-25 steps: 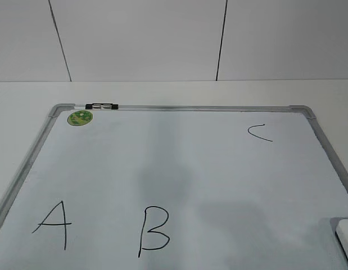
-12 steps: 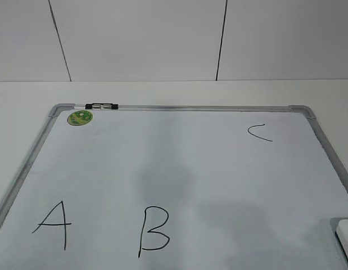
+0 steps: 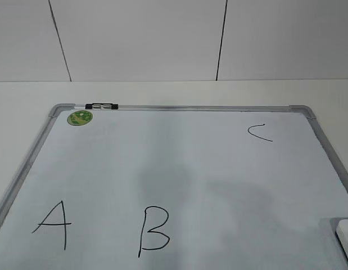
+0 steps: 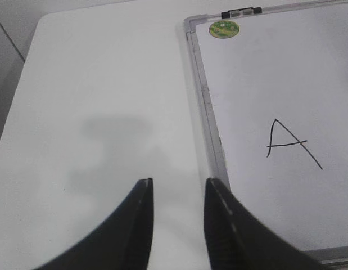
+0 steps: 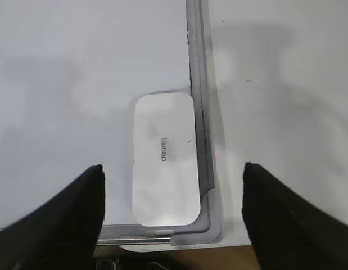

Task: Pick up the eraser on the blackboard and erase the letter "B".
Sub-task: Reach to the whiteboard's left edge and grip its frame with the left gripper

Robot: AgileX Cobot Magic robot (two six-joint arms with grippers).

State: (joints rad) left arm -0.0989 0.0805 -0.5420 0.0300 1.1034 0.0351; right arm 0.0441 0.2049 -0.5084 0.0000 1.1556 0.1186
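The blackboard (image 3: 179, 169) lies flat on the table; it is a pale whiteboard with a grey frame and a round green sticker (image 3: 80, 117). The letter "B" (image 3: 153, 231) is at the front middle, between the "A" (image 3: 53, 224) and the small "C" (image 3: 260, 133). The white eraser (image 5: 165, 158) lies in the board's near right corner against the frame; only its edge shows in the exterior view (image 3: 346, 237). My right gripper (image 5: 172, 169) is wide open above it, the fingers apart from it on each side. My left gripper (image 4: 178, 184) is open and empty over the table left of the board.
A small black-and-silver clip (image 3: 102, 106) sits on the far frame. The white table (image 4: 106, 112) extends left of the board, and its front edge lies just below the board's near right corner (image 5: 207, 230). A tiled wall stands behind.
The eraser's visible edge in the exterior view is unchanged. A shadow over the board's front right has grown and shifted. The letters are unchanged.
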